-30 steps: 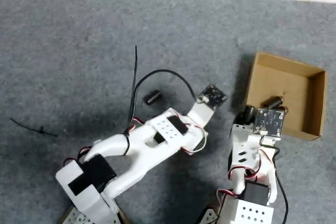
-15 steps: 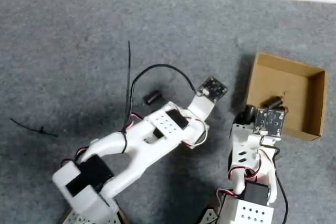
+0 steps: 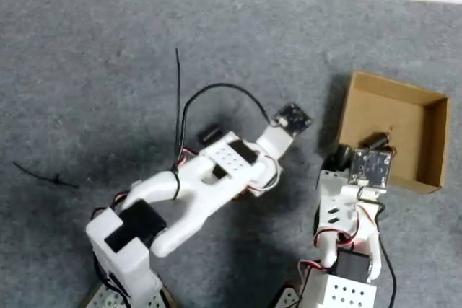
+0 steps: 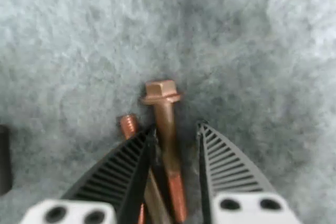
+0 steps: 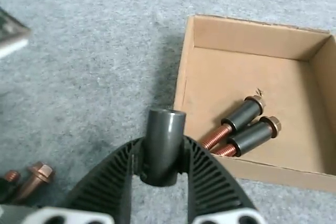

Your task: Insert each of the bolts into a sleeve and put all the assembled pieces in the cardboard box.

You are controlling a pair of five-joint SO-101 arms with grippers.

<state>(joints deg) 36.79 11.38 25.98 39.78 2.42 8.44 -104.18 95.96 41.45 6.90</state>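
Left end effector [image 4: 177,127], lower centre of the left wrist view: jaws apart, straddling the shank of a copper bolt [image 4: 164,109] that lay on the grey table [image 3: 94,55]. One jaw was against the shank and a gap showed on the other side, so nothing was clamped.

- A second bolt [image 4: 127,125] lay just beside the near jaw, its tip poking out to the left.
- Right end effector [image 5: 163,141], lower centre of the right wrist view: closed on a dark sleeve [image 5: 165,124], held upright with the bore facing up, just outside the near-left corner of the cardboard box [image 5: 252,38].
- Two assembled pieces [image 5: 247,127] were lying side by side in the box.
- A loose sleeve [image 3: 209,133] lay on the table left of centre in the high view, close by the left arm.

Risks, as judged:
- The bolt sat off-centre between the jaws. Closing could swing or roll it rather than seat it, and a skewed bolt would jam at the sleeve mouth.
- The second bolt was close enough to get pinched along with the first, or flicked away.
- The bolt ran lengthwise along the jaws, so little shank would be left free for insertion.
- The round loose sleeve could be rolled off by the arm or its cable.
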